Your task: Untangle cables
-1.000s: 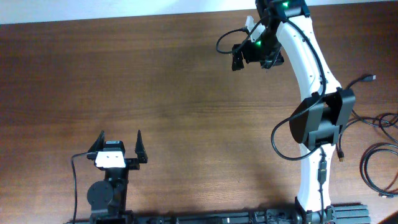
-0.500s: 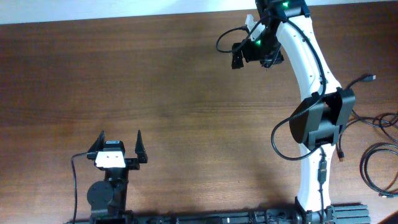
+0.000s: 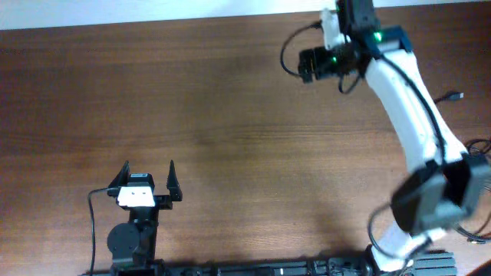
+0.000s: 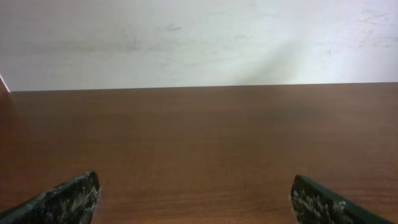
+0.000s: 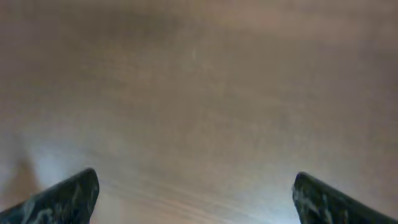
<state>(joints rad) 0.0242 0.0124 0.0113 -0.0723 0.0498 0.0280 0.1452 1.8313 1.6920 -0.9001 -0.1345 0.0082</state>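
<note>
The cables lie at the table's right edge in the overhead view; only a thin black strand (image 3: 480, 144) and a small plug (image 3: 457, 96) show, the rest is hidden behind the right arm or out of frame. My right gripper (image 3: 306, 65) hangs over the far part of the table, far from the cables. In the right wrist view it (image 5: 196, 196) is open and empty over blurred bare wood. My left gripper (image 3: 148, 173) sits at the near left, open and empty, and the left wrist view (image 4: 196, 199) shows only bare table and wall between its fingers.
The brown wooden table (image 3: 230, 138) ends at a white wall along the far edge (image 4: 199, 43). The right arm's white links (image 3: 414, 115) span the right side above the cable area. The left arm's base (image 3: 126, 241) stands at the near edge.
The right arm has swung to the right and its gripper has shifted right along the far edge. It now covers more of the cables. The left arm has not moved.
</note>
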